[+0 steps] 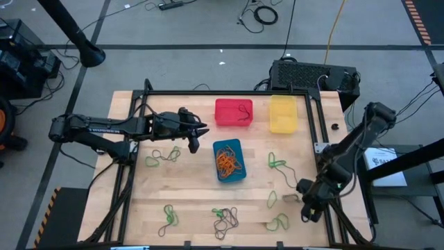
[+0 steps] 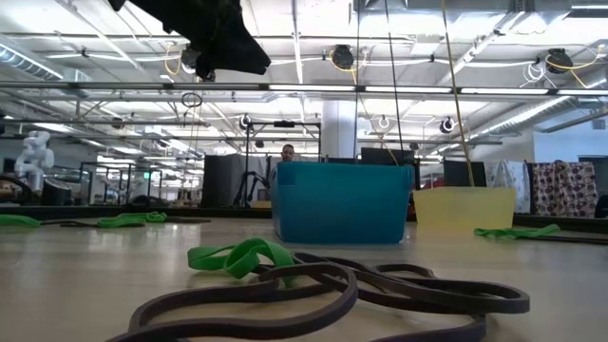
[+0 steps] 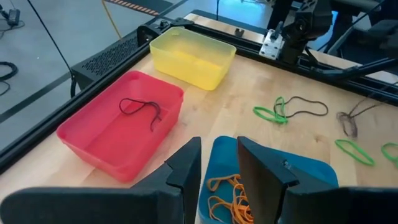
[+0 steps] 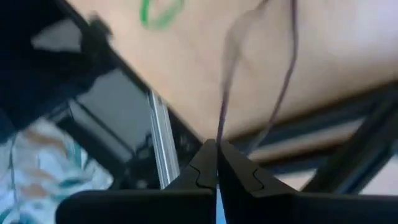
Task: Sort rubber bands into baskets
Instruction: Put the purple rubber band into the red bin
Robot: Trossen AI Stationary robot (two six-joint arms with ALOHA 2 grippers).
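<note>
High view: left gripper [image 1: 195,138], part open and empty, sits left of the blue basket [image 1: 229,160]. Right wrist view: right gripper [image 4: 217,163] pinches 1 dark rubber band [image 4: 225,99]; the thin loop could slip free in transit.

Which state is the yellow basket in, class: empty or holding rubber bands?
Empty. The high and left wrist views show the yellow basket with a bare floor, while the red basket holds a dark band.

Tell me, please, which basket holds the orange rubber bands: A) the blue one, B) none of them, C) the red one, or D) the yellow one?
A: the high view shows a pile of orange rubber bands inside the blue basket, while the red basket holds only a dark band.
</note>
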